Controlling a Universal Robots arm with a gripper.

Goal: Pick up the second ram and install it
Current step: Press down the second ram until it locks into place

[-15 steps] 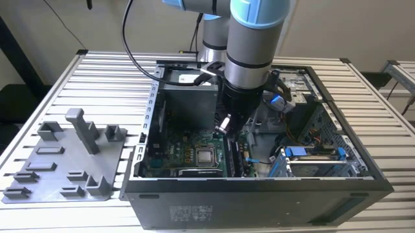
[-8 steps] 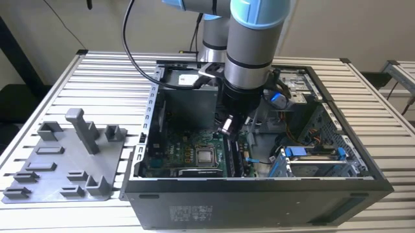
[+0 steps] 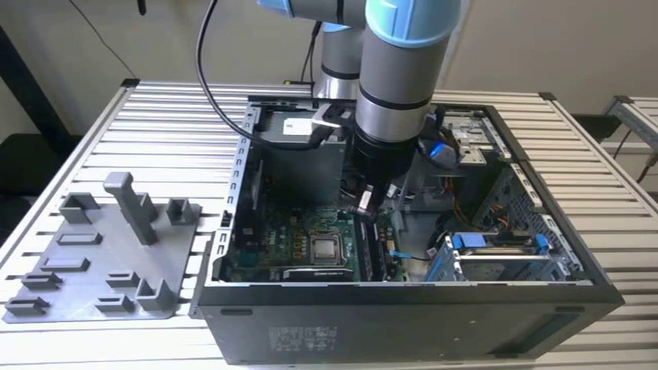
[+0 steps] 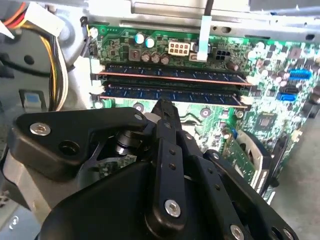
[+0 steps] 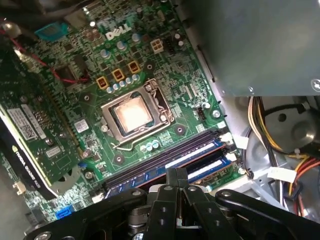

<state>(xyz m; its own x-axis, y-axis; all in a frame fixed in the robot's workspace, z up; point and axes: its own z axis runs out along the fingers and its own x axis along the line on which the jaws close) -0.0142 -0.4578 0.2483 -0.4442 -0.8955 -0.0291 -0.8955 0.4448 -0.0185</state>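
exterior view: the arm reaches down into the open computer case [image 3: 575, 274] at centre frame, its gripper [image 3: 363, 206] low over the motherboard [image 3: 298, 247]. in the second wrist view two memory sticks lie side by side in their slots across the upper middle of the frame; the one nearer the gripper [image 4: 162, 107] reads as the second ram [image 4: 170, 94], already in its slot just ahead of the fingertips. the fingers look drawn together with nothing between them. by this showing the install step is in hand or nearly done, though whether the stick is fully seated and its end clips latched cannot be told. any further push calls for even downward pressure along the stick. the processor socket [image 5: 132, 114] sits at centre of the first wrist view, a graphics card [image 5: 30, 145] at left, yellow cables [image 5: 260, 125] at right. the grey fixture plate [image 3: 98, 262] lies outside the case, lower left of the exterior view
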